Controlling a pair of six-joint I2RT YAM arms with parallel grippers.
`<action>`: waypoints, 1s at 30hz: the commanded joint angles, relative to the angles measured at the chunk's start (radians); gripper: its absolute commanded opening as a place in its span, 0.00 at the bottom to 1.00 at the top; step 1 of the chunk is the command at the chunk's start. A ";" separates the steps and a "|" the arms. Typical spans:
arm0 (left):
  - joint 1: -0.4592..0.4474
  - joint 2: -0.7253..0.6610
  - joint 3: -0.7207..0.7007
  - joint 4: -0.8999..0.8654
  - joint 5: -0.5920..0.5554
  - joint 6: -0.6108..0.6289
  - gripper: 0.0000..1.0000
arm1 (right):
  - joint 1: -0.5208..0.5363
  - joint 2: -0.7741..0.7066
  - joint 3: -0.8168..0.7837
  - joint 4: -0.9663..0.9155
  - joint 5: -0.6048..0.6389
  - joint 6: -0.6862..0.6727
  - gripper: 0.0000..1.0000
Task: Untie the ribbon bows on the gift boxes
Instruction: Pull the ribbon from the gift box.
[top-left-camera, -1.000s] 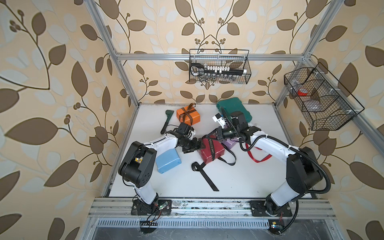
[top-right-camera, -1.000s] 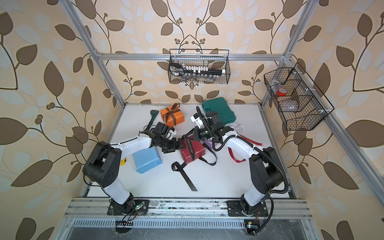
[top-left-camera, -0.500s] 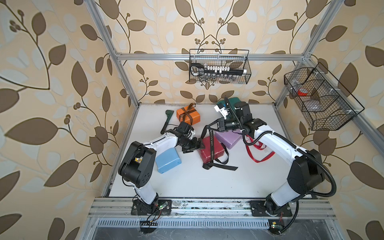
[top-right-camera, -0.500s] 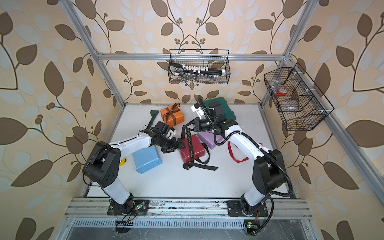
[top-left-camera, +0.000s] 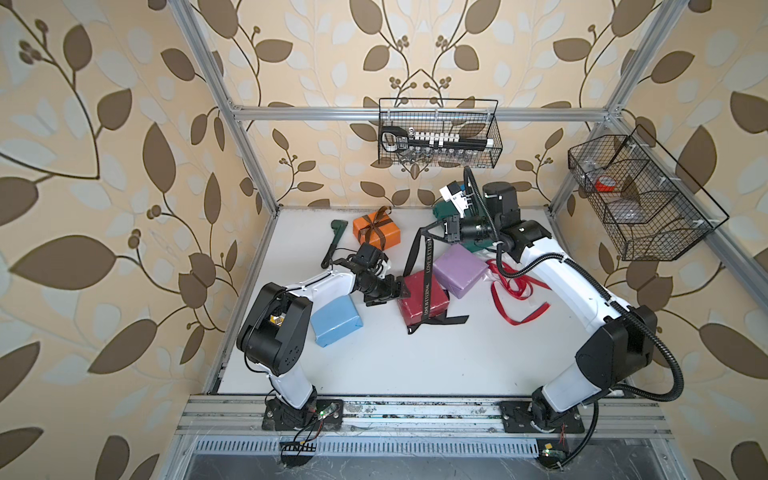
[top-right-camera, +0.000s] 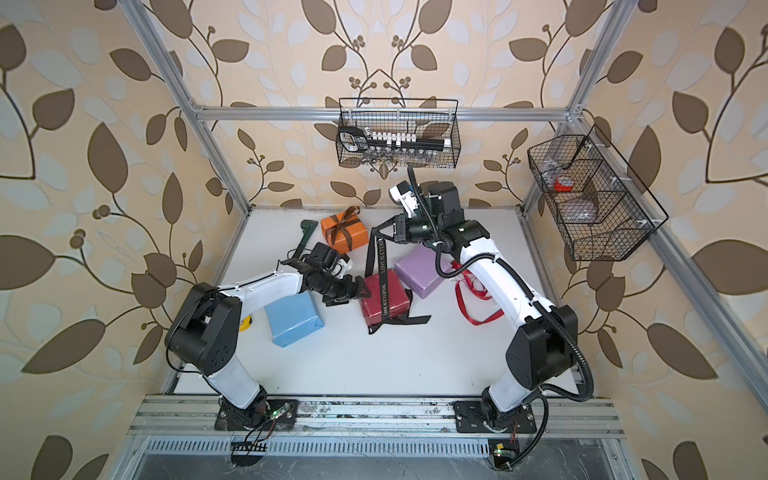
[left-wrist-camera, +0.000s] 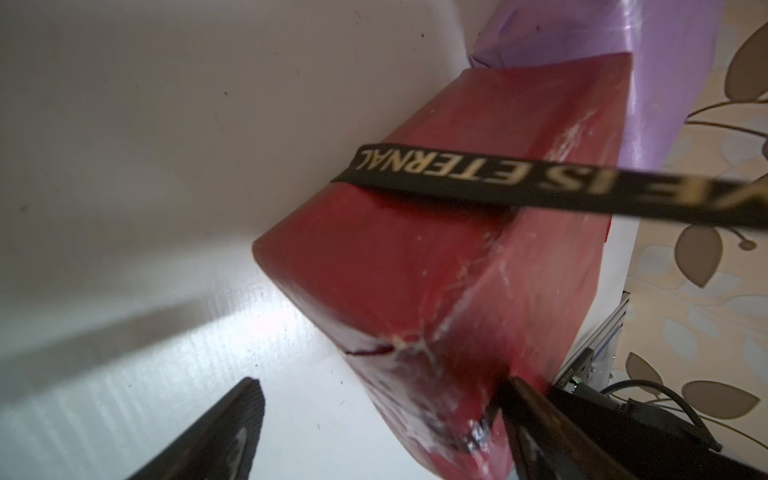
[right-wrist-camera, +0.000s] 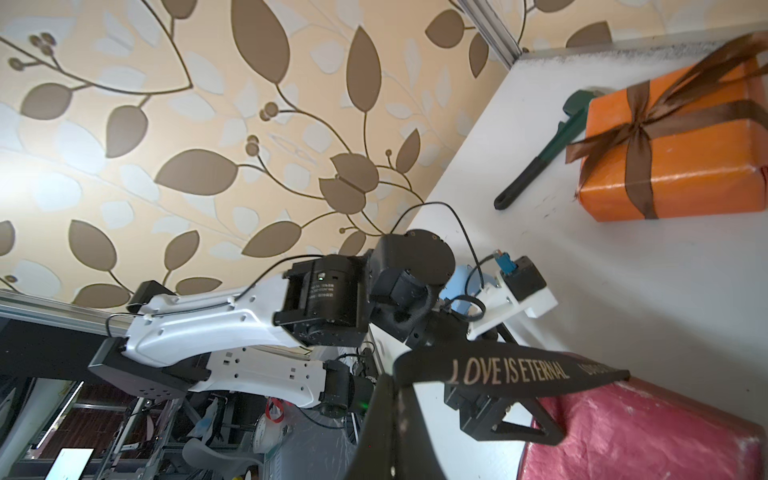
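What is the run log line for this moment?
left pincer: open, at dark red box | right pincer: shut on black ribbon, raised | brown bow: tied on orange box

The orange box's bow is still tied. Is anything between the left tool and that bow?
Nothing visible does. The left tool, open at the dark red box, has only bare table toward the brown bow; the taut black ribbon rises off to one side.
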 joint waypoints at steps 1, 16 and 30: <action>-0.004 0.001 -0.009 -0.016 -0.027 0.023 0.91 | -0.017 -0.026 0.098 -0.015 -0.033 -0.021 0.00; -0.004 0.004 -0.022 -0.009 -0.022 0.021 0.91 | -0.039 0.015 0.354 -0.058 0.002 -0.017 0.00; -0.004 0.007 -0.005 -0.010 0.000 0.008 0.91 | -0.050 0.091 0.533 -0.062 0.017 0.007 0.00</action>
